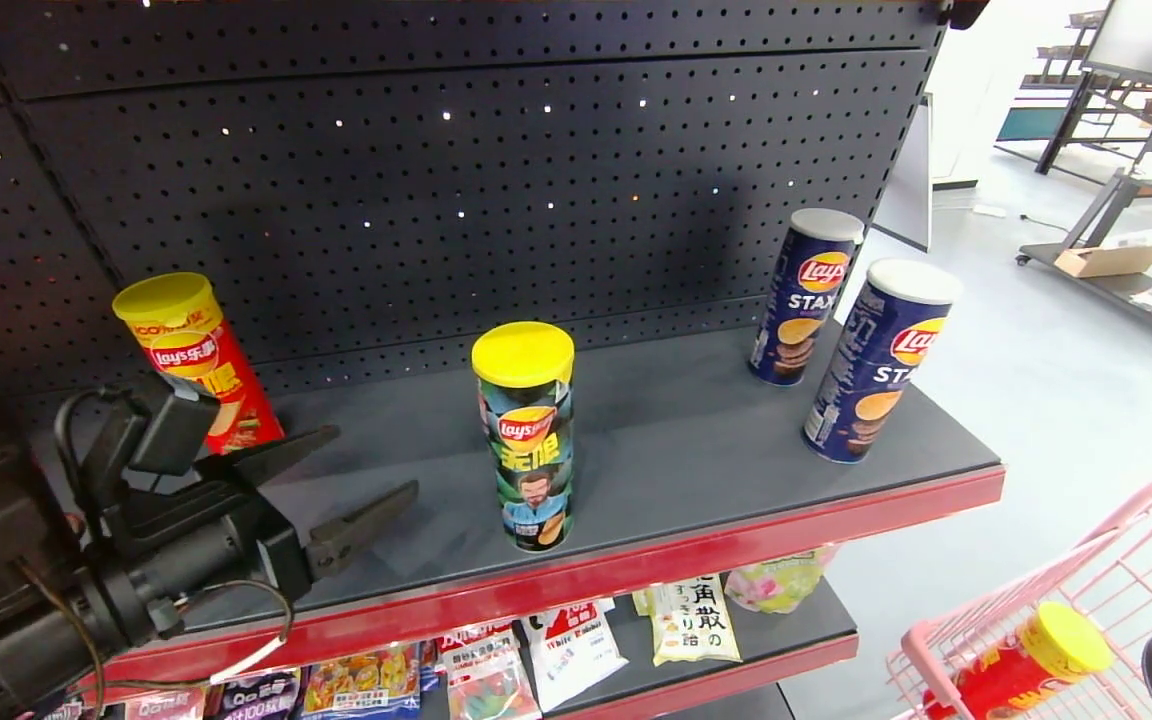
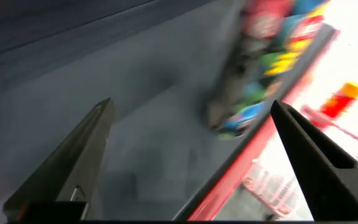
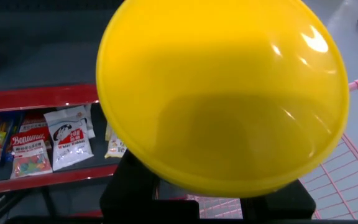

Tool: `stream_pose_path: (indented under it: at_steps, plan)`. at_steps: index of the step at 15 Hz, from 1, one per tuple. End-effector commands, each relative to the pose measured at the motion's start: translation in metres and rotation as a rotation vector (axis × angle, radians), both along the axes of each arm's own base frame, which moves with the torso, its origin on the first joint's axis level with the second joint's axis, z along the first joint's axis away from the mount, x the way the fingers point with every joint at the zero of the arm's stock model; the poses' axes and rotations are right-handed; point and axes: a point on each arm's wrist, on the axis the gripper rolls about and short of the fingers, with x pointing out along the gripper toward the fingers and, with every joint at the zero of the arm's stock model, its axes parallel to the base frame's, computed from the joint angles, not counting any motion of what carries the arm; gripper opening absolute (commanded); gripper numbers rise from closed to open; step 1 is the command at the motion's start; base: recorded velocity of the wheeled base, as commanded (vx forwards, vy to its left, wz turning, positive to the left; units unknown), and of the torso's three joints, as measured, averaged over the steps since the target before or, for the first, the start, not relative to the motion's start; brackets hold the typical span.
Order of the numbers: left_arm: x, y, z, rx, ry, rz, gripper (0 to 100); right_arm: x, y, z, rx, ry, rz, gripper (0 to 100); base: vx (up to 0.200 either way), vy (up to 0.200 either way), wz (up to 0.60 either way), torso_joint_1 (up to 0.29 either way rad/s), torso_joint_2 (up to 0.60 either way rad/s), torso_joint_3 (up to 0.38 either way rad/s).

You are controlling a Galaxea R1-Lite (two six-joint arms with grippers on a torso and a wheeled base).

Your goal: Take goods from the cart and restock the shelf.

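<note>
Canister to move: red cardboard chip canister (image 1: pixel 1011 685) with a yellow plastic lid (image 3: pixel 222 93), low in the pink wire cart (image 1: pixel 1151 525) on the robot's right, well apart from the shelf.
Long axis: tilted, base down in the cart and lid end raised toward the right arm. In the right wrist view the lid faces the camera flat-on, so the tube runs straight away from that wrist.
Right gripper (image 3: pixel 210 208): dark parts show just under the lid's rim; it has hold of a canister.
Left gripper (image 1: pixel 376 460): spread wide, holding nothing, over the left end of the grey shelf deck with a red front edge (image 1: pixel 696 450).
Nearer arm: the right, by far.
Shelf stock: a second red canister with a yellow lid (image 1: pixel 198 360) at back left, a green-and-black canister with a yellow lid (image 1: pixel 528 440) at mid-front, and two navy canisters with white lids (image 1: pixel 804 300) (image 1: pixel 881 365) at the right end.
Open room: bare deck between the green-and-black canister and the navy pair.
Coming move, as a judgement: lift the tube out lid-first, carry it up and leftward to that gap, and turn it upright.
Risk: the base may catch the cart's rim, or the tube may clip a navy canister.
</note>
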Motion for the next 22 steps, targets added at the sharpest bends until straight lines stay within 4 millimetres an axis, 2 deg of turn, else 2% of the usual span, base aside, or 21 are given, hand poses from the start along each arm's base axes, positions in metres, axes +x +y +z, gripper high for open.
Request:
stream_pose_path:
  at_steps: [1,5,8,10,11,12,13,16,22]
  plan:
    - [-0.015,0.016,0.013,0.000,-0.024,0.112,100,0.011,0.003,-0.003,-0.014,0.062,0.002,0,0.000,0.000,0.00,0.000,0.00,0.000]
    - [-0.037,0.022,0.033,0.030,0.059,0.152,100,0.019,0.004,-0.011,-0.026,0.118,-0.018,0,0.000,0.000,0.00,0.000,0.00,0.000]
    - [-0.077,0.033,0.049,0.091,0.183,0.234,100,0.024,0.005,-0.016,-0.037,0.163,-0.010,0,0.000,0.000,0.00,0.000,0.00,0.000]
    - [-0.108,0.041,0.051,0.123,0.247,0.266,100,0.035,0.008,-0.014,-0.045,0.211,0.006,0,0.000,0.000,0.00,0.000,0.00,0.000]
    - [-0.119,0.043,0.050,0.117,0.255,0.240,100,0.037,0.009,-0.015,-0.045,0.226,0.049,0,0.000,0.000,0.00,0.000,0.00,0.000]
    - [-0.119,0.043,0.050,0.117,0.255,0.240,100,0.037,0.009,-0.015,-0.045,0.226,0.049,0,0.000,0.000,0.00,0.000,0.00,0.000]
    - [-0.131,0.045,0.044,0.111,0.242,0.241,100,0.040,0.011,-0.016,-0.073,0.242,0.103,0,0.000,0.000,0.00,0.000,0.00,0.000]
    - [-0.131,0.046,0.041,0.123,0.244,0.277,100,0.038,0.011,-0.014,-0.064,0.230,0.136,0,0.000,0.000,0.00,0.000,0.00,0.000]
    - [-0.127,0.046,0.039,0.139,0.264,0.279,100,0.038,0.012,-0.016,-0.059,0.237,0.156,0,0.000,0.000,0.60,0.000,0.00,0.004]
